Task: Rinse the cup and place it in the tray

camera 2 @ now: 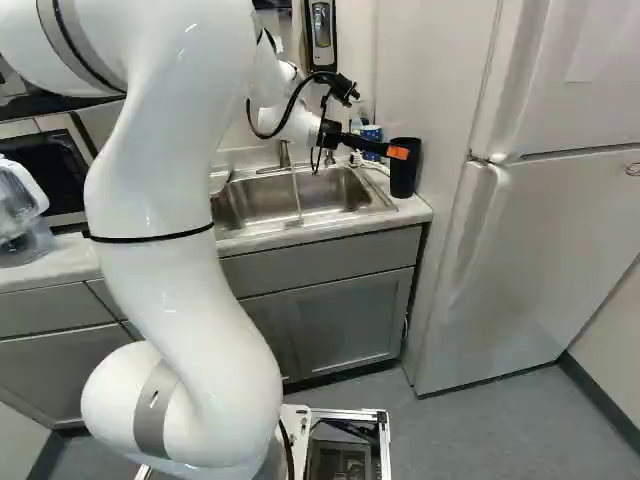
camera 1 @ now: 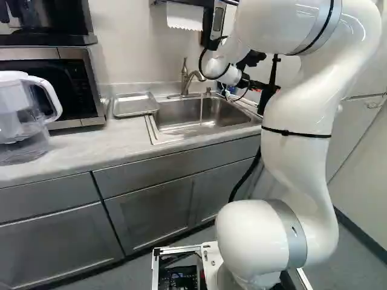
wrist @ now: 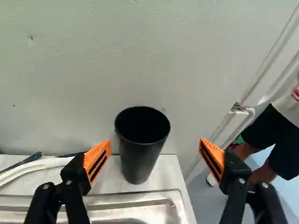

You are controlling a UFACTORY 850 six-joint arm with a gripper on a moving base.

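My gripper (camera 2: 398, 152) reaches over the counter's right corner in the right base view, right at the black cup (camera 2: 404, 176). In the wrist view the gripper (wrist: 155, 144) is open, its orange-padded fingers wide apart. The cup (wrist: 139, 156) stands upright ahead, within the span of the fingers and closer to one of them; neither visibly grips it. Left of the sink (camera 1: 181, 128), the metal tray (camera 1: 134, 104) lies on the counter. A thin stream of water (camera 1: 201, 107) falls from the faucet (camera 1: 185, 77) into the sink.
A wall (wrist: 140, 56) rises close behind the cup, and a white refrigerator (camera 2: 530, 250) stands to the right. A microwave (camera 1: 78, 84) and a clear pitcher (camera 1: 21, 115) are on the left counter. Long-handled utensils (wrist: 30, 159) lie beside the cup, behind the sink.
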